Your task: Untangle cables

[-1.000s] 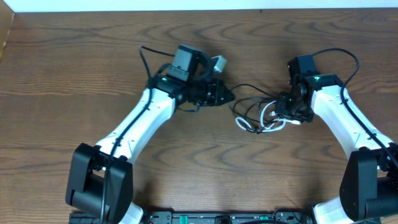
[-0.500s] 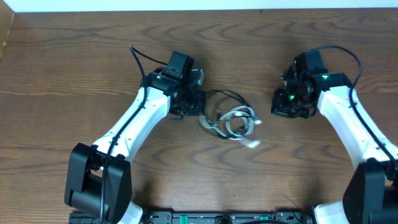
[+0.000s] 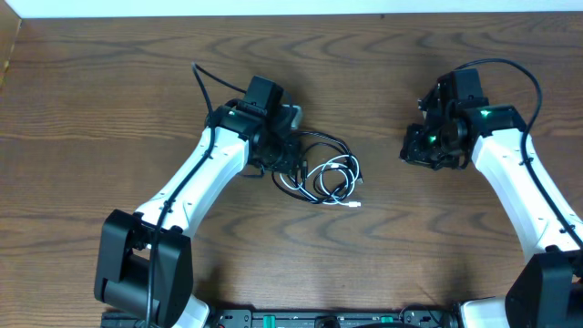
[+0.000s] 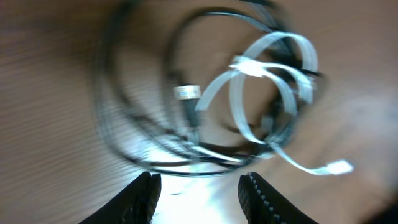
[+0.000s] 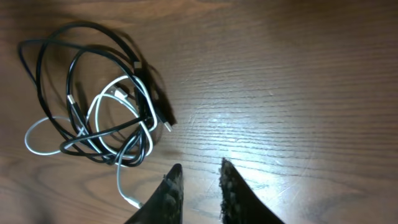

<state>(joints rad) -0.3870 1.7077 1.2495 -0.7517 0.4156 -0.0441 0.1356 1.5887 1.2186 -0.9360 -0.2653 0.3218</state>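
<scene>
Black cable [image 3: 321, 139] and white cable [image 3: 341, 172] lie looped through each other in one heap on the bench [image 3: 109, 91], about mid-bench, just right of the left arm's tip. Left fingers [image 4: 144, 196] are partly apart and look empty, with the heap right in front of them. That view is blurred, so I can't rule out contact with the nearest black loop. Right fingers [image 5: 171, 194] show only a narrow gap with bare wood in it. They hold nothing and sit well apart from the heap.

Risks:
- A grab into the middle would likely pinch both cables at once and drag the whole heap, tightening the crossings.
- The narrow right gap may push a strand away rather than take it.
- The loops are light and springy and may slide or flip when tugged.
- The loose white plug [image 3: 355, 205] could snag in a black loop.

Room: open wood all around the heap, most of it between heap and right arm and toward the near side. The far edge and left corner are well clear.
</scene>
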